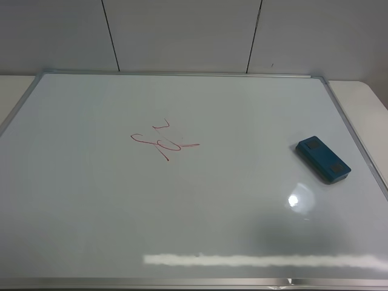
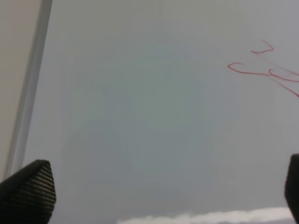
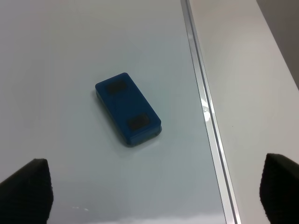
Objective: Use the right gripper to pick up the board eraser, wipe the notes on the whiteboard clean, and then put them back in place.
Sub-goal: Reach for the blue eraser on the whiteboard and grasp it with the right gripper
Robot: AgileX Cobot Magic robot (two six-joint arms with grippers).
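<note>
The board eraser [image 1: 323,160] is a small teal-blue block with rounded corners and two darker square patches on its top face. It lies flat and slantwise on the right side of the whiteboard [image 1: 182,212], close to the frame [image 3: 204,100] but not touching it. Nothing grips it.

The notes [image 1: 162,142] are a thin red marker scribble of a few loops and short strokes. They sit left of the board's middle, well apart from the eraser.

The board itself is glossy white and rectangular. It reflects a bright strip of light [image 1: 260,259] along its near edge and a round glare spot [image 1: 295,200] just below the eraser. Its frame is a narrow silver-grey metal rail.

In the right wrist view, the right gripper [image 3: 154,193] has its two black fingers spread wide and holds nothing, with the eraser ahead of them and clear of both. The left gripper [image 2: 159,191] is likewise spread wide and empty over bare board, and one of its fingers [image 2: 28,191] shows a fine woven texture.

Outside the frame lies a matte pale tabletop [image 3: 252,93], and behind the board stand grey wall panels [image 1: 182,33] split by dark seams.
</note>
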